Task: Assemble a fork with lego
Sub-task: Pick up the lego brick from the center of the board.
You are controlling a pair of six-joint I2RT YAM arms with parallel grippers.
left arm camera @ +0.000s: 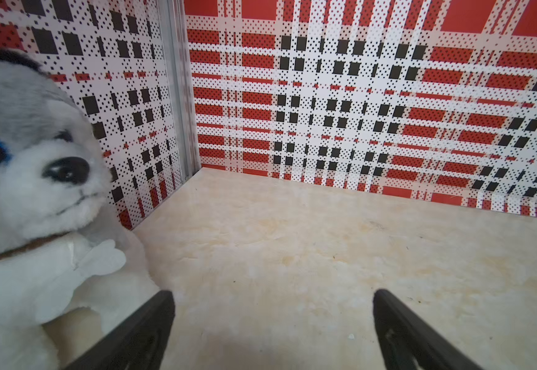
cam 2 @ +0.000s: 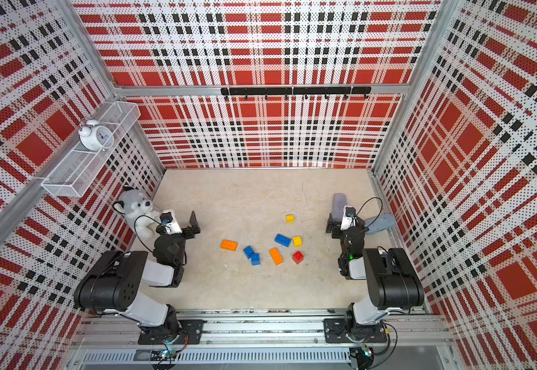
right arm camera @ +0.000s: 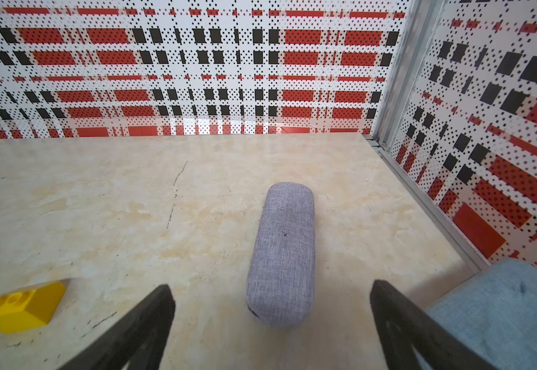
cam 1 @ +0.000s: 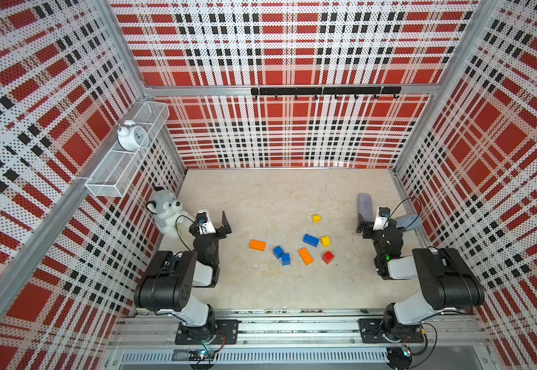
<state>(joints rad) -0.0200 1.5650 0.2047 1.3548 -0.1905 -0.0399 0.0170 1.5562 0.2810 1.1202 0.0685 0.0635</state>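
Note:
The lego bricks lie loose mid-table in both top views: an orange long brick (cam 1: 257,245), two small blue bricks (cam 1: 278,251) (cam 1: 285,259) touching, a second orange brick (cam 1: 305,256), a red brick (cam 1: 328,257), a blue long brick (cam 1: 311,240), and yellow bricks (cam 1: 325,241) (cam 1: 316,218). No fork is in view. My left gripper (cam 1: 212,222) (left arm camera: 273,298) hovers open left of the bricks over bare table. At the right, my right gripper (cam 1: 376,224) (right arm camera: 270,286) stands open; one yellow brick (right arm camera: 20,307) lies off to its side.
A husky plush (cam 1: 166,211) (left arm camera: 30,192) sits against the left wall beside the left gripper. A grey fabric case (right arm camera: 281,253) lies just ahead of the right gripper, and a blue-grey case (right arm camera: 510,314) is beside it by the right wall. A wire basket (cam 1: 129,150) hangs on the left wall.

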